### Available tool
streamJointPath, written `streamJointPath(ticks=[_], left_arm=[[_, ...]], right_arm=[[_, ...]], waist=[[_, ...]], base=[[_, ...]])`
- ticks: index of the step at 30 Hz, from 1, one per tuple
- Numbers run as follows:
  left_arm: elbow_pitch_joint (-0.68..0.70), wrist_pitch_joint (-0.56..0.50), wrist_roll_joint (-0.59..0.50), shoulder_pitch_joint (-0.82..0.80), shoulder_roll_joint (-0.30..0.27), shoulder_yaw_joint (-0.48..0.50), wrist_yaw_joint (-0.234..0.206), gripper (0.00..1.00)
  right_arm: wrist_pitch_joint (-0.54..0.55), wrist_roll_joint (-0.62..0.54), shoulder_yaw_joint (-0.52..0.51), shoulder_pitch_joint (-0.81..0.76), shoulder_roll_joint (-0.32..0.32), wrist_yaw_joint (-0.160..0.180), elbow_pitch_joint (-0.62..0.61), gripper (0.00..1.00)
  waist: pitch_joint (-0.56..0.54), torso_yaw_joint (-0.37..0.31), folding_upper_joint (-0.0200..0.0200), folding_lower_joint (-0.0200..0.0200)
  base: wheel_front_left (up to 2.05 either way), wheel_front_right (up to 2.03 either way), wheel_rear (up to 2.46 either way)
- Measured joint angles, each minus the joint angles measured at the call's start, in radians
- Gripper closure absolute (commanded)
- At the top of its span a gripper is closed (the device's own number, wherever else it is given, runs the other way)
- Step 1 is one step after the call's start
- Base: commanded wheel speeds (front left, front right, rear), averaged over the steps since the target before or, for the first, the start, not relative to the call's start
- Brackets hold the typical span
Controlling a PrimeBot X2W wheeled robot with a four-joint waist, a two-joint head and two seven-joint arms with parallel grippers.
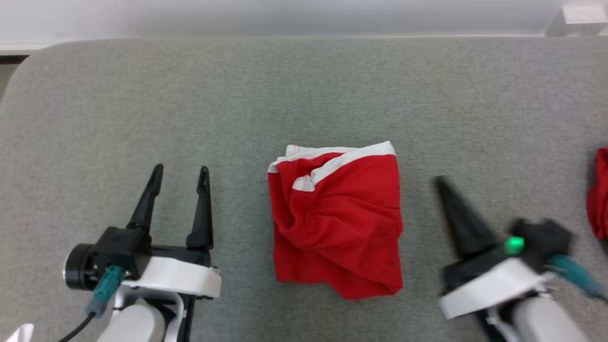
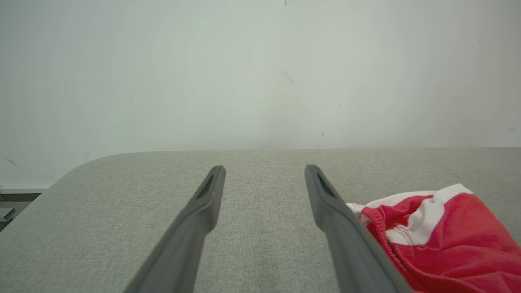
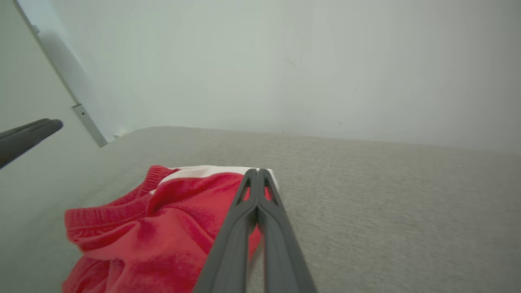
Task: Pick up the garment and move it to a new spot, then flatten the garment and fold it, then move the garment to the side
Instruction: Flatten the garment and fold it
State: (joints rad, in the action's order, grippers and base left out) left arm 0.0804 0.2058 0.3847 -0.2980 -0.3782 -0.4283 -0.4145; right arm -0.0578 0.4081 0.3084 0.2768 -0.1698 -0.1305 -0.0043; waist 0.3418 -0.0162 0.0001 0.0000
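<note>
The red, white-trimmed garment (image 1: pixel 335 223) lies crumpled at the centre of the head view on the grey padded surface (image 1: pixel 304 95). The left gripper (image 1: pixel 181 170), lower left, is released. The right gripper (image 1: pixel 441 182), lower right, is clenched on nothing, its fingers pressed together in its wrist view. The head view's right edge shows another red cloth (image 1: pixel 599 194).

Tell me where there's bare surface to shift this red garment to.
The widest bare stretch is the grey surface beyond the garment, up to the far edge. Bare strips also lie between the garment and the open left gripper, and between it and the shut right gripper. The right edge is tighter: another red cloth lies there.
</note>
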Motion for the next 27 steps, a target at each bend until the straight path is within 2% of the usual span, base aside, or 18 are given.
streamJointPath(ticks=[4, 8, 16, 27], left_arm=[[-0.012, 0.007, 0.000, -0.011, 0.017, -0.009, 0.005, 0.00], [-0.028, 0.016, 0.003, -0.020, 0.031, -0.020, 0.014, 0.00], [-0.054, 0.034, 0.009, -0.027, 0.050, -0.023, 0.026, 0.00], [-0.070, 0.044, 0.012, -0.031, 0.060, -0.021, 0.035, 0.00]], right_arm=[[0.004, 0.034, 0.161, 0.093, 0.026, 0.000, 0.110, 1.00], [-0.015, 0.076, 0.272, 0.175, 0.053, 0.000, 0.223, 1.00], [-0.041, 0.146, 0.415, 0.272, 0.082, 0.000, 0.404, 1.00], [-0.057, 0.212, 0.569, 0.363, 0.108, 0.000, 0.553, 1.00]], waist=[[0.006, 0.026, 0.0000, 0.0000], [0.009, 0.055, 0.0000, 0.0000], [0.013, 0.091, 0.0000, 0.0000], [0.020, 0.095, 0.0000, 0.0000]], base=[[0.00, 0.00, 0.00], [0.00, 0.00, 0.00], [0.00, 0.00, 0.00], [0.00, 0.00, 0.00]])
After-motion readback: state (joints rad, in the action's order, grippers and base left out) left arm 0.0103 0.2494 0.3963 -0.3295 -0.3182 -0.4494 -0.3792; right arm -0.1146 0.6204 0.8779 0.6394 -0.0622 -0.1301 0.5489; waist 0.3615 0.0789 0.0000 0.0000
